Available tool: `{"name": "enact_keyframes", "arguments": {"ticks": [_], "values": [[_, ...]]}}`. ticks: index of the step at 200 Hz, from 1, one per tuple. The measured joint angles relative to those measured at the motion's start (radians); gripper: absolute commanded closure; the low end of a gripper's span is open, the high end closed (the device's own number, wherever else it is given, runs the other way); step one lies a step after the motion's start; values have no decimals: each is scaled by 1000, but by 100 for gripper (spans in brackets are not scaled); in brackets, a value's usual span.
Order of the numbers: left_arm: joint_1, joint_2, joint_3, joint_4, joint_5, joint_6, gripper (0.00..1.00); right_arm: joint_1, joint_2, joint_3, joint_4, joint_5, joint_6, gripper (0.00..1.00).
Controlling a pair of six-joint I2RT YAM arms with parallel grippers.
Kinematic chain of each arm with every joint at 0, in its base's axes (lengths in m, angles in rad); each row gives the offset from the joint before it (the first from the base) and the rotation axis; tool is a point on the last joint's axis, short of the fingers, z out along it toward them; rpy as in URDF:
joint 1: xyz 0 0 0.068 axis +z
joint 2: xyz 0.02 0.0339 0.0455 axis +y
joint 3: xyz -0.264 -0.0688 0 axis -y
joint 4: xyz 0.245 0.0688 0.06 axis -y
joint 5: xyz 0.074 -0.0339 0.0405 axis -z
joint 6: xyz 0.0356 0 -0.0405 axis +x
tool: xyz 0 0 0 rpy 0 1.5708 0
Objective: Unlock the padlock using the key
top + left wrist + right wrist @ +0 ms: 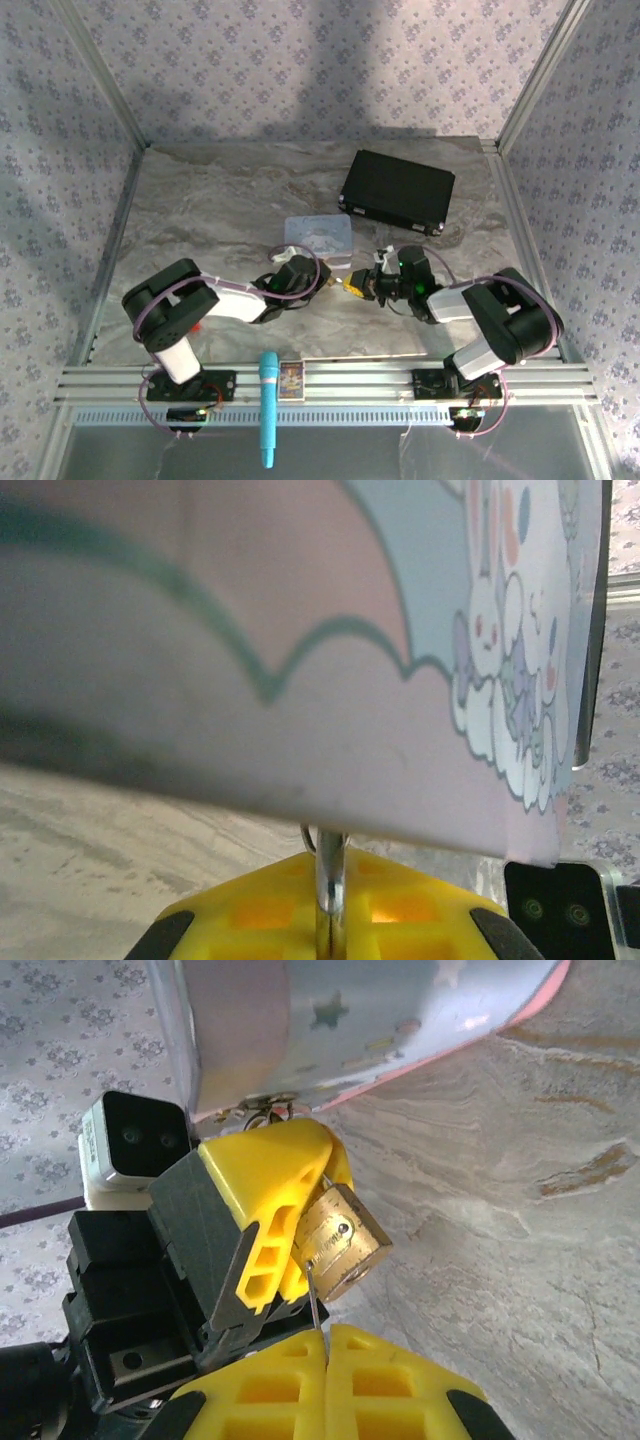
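Marble tabletop (220, 200), left tool (330, 875) clamping brass padlock (345, 1245); right tool (325, 1345) pinching key (313, 1295) just beneath

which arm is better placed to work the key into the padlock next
Right, I'd say. Its shut right claw pinches a thin metal piece, apparently the key, with the tip at the padlock. The left claw is shut on the padlock, steadying it.
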Motion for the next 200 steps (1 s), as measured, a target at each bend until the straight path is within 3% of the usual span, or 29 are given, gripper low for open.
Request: {"name": "enact_keyframes", "arguments": {"ticks": [109, 175, 200], "values": [[23, 19, 0, 69, -2, -48, 100, -34, 40, 98, -28, -153, -47, 100], [25, -14, 12, -42, -27, -48, 100, -37, 87, 109, -80, -155, -94, 100], [44, -22, 11, -54, -28, -55, 100, -32, 145, 121, 20, -166, -31, 100]]}}
